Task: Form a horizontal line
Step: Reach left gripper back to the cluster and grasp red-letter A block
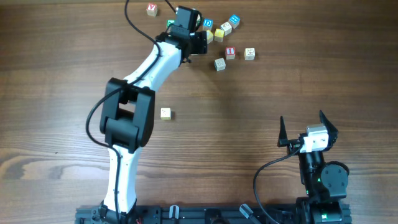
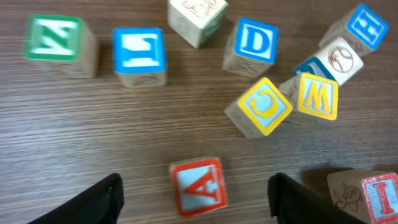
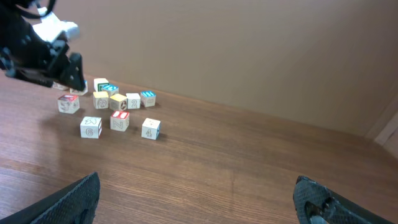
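One red A cube (image 2: pixel 199 185), judged light and stiff, is framed by the wide-open left gripper (image 2: pixel 196 200); its flat sides should be pinched.

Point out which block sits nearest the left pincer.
The red A block: it alone lies between the left pincer's fingers. The red I block lies beyond one finger; the rest sit farther ahead.

Even soft lighting, faint shadows, left wrist view slightly blurred
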`<act>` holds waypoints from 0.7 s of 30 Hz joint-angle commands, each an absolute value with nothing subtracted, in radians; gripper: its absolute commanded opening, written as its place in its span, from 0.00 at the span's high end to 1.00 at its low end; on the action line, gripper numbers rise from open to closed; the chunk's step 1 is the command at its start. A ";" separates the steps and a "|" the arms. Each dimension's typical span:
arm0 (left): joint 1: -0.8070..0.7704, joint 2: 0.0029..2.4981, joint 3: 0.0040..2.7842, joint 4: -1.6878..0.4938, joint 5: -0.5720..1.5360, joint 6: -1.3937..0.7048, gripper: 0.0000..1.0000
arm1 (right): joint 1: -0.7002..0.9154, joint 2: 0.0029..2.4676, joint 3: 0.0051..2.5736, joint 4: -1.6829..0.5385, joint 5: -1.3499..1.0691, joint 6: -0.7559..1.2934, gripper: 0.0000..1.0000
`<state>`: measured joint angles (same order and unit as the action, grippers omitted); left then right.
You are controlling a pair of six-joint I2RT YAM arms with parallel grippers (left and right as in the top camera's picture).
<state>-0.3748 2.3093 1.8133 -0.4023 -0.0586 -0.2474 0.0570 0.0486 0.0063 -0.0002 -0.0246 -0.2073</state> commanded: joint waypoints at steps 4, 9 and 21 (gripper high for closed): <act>-0.387 2.400 1.816 -0.382 -0.060 -0.247 0.23 | 0.055 0.044 0.005 0.005 -0.023 -0.213 0.00; -0.384 2.406 1.816 -0.364 -0.118 -0.246 0.37 | 0.055 0.044 0.005 0.005 -0.023 -0.213 0.00; -0.384 2.406 1.816 -0.287 -0.118 -0.246 0.62 | 0.055 0.044 0.005 0.005 -0.023 -0.213 0.00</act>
<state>-0.3889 2.3913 1.8133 -0.2966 -0.1013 -0.2478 0.0570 0.0486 0.0063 0.0002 -0.0246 -0.2073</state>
